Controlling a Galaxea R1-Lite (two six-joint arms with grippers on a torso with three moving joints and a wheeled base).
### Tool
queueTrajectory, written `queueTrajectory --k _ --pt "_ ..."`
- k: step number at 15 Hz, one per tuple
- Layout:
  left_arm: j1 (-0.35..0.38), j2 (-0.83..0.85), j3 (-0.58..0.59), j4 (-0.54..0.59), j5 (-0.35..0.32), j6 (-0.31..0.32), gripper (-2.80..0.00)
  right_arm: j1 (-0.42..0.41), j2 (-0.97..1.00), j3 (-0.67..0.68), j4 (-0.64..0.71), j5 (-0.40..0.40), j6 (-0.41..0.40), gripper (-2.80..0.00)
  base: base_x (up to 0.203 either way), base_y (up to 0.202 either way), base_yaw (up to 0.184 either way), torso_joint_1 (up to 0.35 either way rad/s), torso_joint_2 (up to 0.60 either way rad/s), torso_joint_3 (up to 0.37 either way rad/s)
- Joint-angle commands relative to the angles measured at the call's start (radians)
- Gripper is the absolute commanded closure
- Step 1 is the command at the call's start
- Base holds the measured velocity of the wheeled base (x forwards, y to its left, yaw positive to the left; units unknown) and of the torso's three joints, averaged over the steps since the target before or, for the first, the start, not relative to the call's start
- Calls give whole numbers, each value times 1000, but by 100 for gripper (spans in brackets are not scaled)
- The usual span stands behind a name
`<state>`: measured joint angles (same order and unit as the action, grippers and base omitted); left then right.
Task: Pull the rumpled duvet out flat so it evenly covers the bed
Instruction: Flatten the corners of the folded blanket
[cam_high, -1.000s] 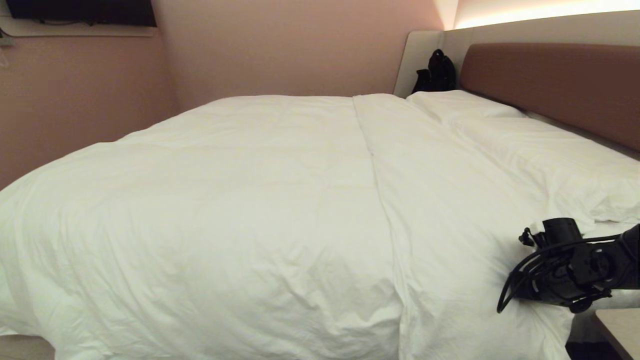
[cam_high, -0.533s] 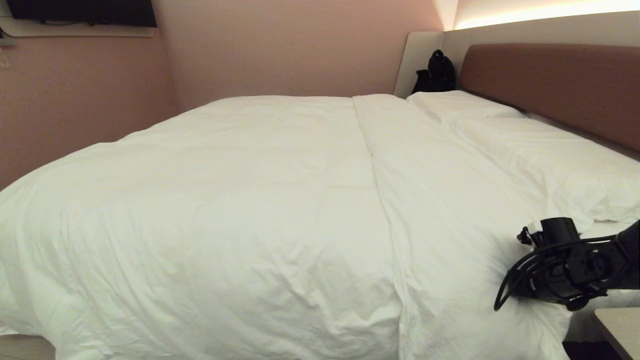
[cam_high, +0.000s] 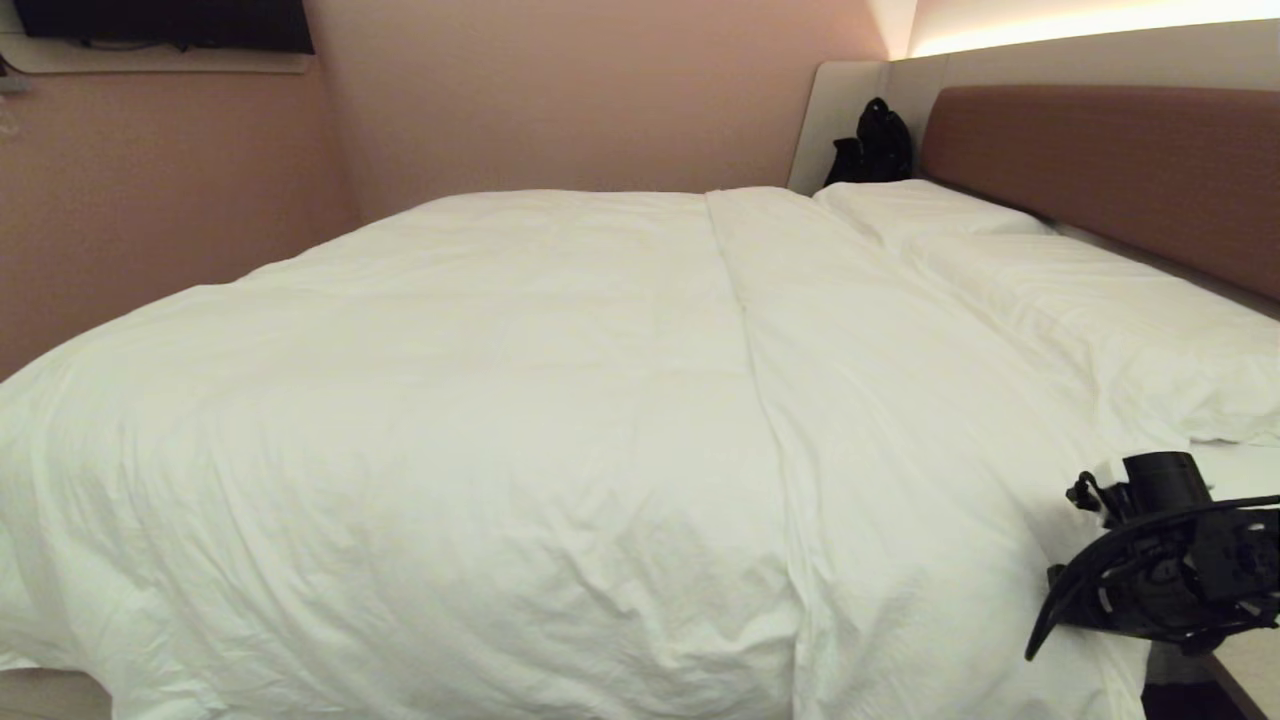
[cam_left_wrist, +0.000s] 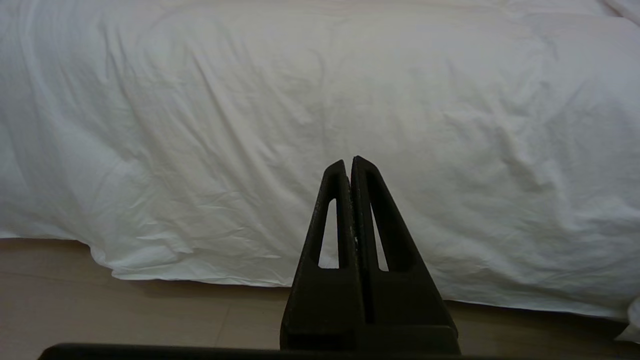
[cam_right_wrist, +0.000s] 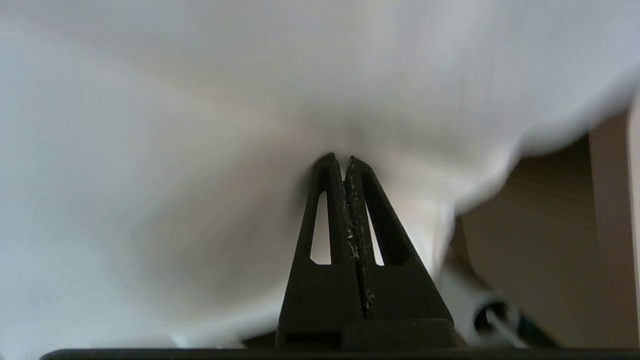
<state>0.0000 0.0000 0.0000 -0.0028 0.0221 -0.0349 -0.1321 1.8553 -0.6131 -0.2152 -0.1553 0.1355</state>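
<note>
The white puffy duvet lies spread over the bed, with soft wrinkles and a fold line down its length. Its near side hangs to the floor. At the duvet's near right corner my right arm hides its own fingers in the head view. In the right wrist view the right gripper is shut, and the duvet cloth puckers round its tips. My left gripper is shut and empty, hanging in front of the duvet's draped side, apart from it.
Two white pillows lie along the brown headboard. A black bag sits in the far corner. Pink walls close in the far side. A pale bedside surface is at the near right. Wooden floor runs below the duvet's hem.
My right arm has moved to the right and lower in the head view, toward the bed's near right corner. The left gripper has not moved.
</note>
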Motion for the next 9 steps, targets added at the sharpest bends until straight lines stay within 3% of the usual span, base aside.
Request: queueTrajectory --k 1,3,7,9 --pt "0 0 0 0 1 -2 0 2 -96 81 8 5 2 0 0 0 0 0 0 0" --pt "0 0 0 0 1 0 0 2 -122 110 8 6 2 0 0 0 0 0 0 0" --pt "0 0 0 0 1 0 0 3 -393 217 75 17 -12 0 0 0 0 0 0 0" --pt "0 0 0 0 1 0 0 -4 -427 236 162 90 -19 0 0 0 0 0 0 0"
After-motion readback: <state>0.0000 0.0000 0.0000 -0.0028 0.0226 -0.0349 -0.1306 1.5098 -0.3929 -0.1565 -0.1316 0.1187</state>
